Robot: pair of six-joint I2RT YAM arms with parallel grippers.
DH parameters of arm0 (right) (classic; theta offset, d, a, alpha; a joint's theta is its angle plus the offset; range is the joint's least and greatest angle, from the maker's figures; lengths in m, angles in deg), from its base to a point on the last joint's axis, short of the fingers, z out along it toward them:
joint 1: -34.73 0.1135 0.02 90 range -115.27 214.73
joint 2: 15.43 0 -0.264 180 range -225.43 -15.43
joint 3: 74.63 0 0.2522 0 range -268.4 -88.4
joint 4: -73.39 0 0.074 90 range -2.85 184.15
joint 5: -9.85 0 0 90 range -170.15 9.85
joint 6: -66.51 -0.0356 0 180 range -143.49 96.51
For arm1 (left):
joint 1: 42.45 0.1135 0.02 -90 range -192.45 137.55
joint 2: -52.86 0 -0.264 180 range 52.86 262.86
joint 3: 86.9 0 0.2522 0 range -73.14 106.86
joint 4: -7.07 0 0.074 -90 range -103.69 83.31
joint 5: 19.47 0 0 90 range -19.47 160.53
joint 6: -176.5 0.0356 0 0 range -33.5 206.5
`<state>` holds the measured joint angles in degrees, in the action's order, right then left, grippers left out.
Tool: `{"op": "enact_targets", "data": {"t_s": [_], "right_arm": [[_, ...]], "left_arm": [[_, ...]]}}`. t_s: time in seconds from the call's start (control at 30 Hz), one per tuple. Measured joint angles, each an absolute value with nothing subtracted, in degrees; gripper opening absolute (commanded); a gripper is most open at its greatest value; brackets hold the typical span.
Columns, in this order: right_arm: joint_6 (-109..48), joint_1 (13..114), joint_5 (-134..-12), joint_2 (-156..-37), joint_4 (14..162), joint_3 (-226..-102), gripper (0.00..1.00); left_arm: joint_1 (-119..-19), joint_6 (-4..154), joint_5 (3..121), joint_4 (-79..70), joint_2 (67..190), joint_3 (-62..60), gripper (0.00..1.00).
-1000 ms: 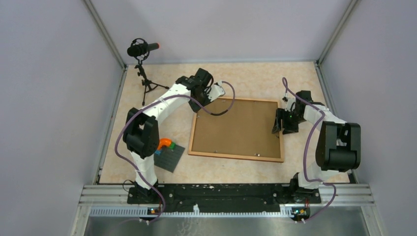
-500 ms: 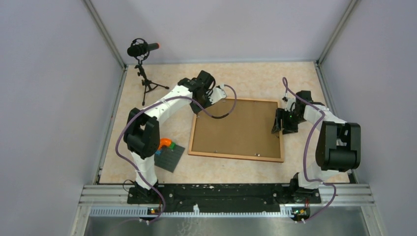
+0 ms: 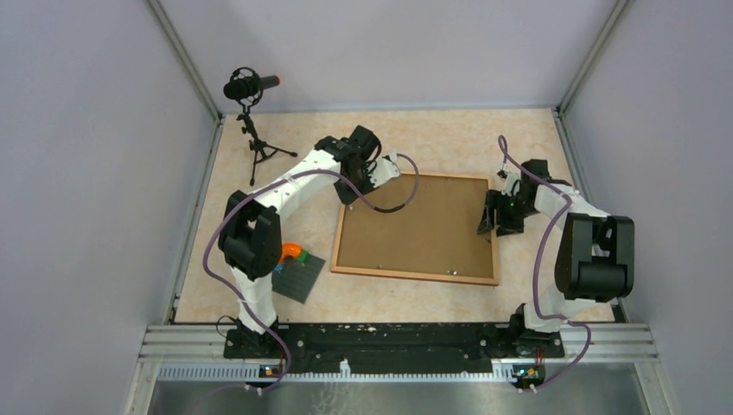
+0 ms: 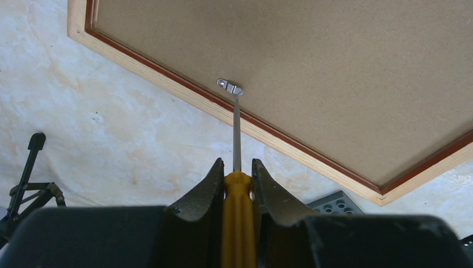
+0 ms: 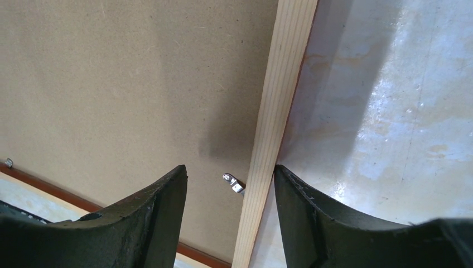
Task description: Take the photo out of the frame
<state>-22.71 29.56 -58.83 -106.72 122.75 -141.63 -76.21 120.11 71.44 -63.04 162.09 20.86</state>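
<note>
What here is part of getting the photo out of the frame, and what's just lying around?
In use: frame, screwdriver, clip, left gripper, right gripper.
Lying about: microphone, baseplate, orange brick.

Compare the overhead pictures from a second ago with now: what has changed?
The left gripper, shut on the screwdriver, edged slightly back toward the robot by the far edge of the frame. The frame, the open right gripper and the baseplate stayed put.
</note>
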Motion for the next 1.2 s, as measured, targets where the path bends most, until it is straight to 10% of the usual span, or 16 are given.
{"op": "enact_targets", "data": {"t_s": [1.2], "right_arm": [[-24.15, 28.42, -48.97, -111.98, 127.53, -146.7, 0.55]], "left_arm": [[-74.79, 120.24, 62.19, -64.55, 156.43, 16.37, 0.0]]}}
